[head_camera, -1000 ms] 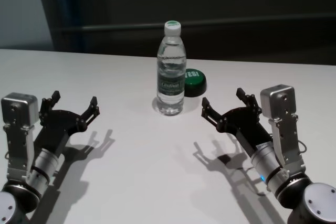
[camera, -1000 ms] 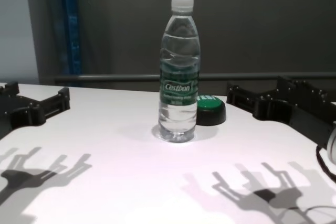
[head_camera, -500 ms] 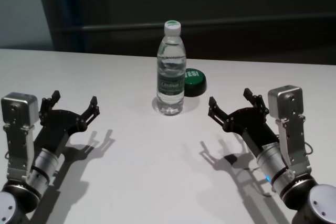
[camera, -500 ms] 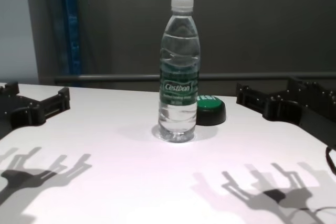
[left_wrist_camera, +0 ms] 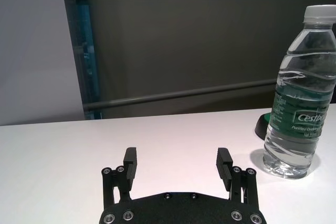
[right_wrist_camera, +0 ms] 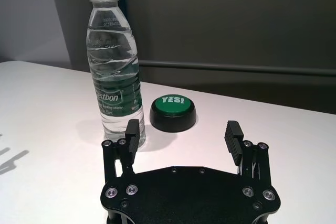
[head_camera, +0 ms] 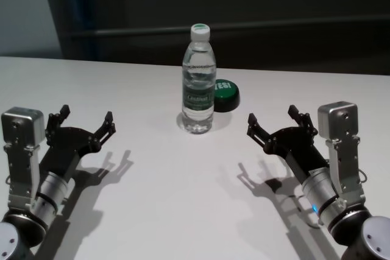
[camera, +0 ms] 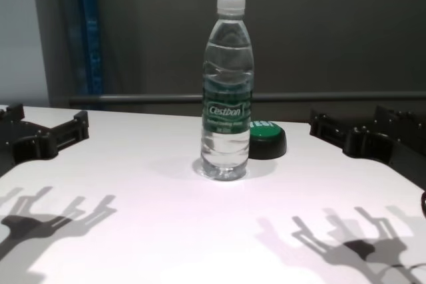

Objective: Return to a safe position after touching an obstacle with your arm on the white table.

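The obstacle, a tall clear water bottle (head_camera: 198, 89) with a white cap and a green label band, stands upright at the middle back of the white table (head_camera: 183, 193). It also shows in the chest view (camera: 227, 98), the left wrist view (left_wrist_camera: 299, 114) and the right wrist view (right_wrist_camera: 113, 72). My right gripper (head_camera: 272, 114) is open and empty, low over the table to the right of the bottle and clear of it. It also shows in the right wrist view (right_wrist_camera: 182, 127). My left gripper (head_camera: 86, 114) is open and empty at the left, well away from the bottle, as the left wrist view (left_wrist_camera: 177, 156) shows.
A low round black puck with a green "YES!" top (head_camera: 224, 94) sits just behind and to the right of the bottle, close to it (right_wrist_camera: 173, 113). A dark wall with a horizontal rail (camera: 133, 99) runs behind the table's far edge.
My right gripper has drawn back to the right and toward my body, away from the bottle. The bottle stands as before. The left arm has not moved.
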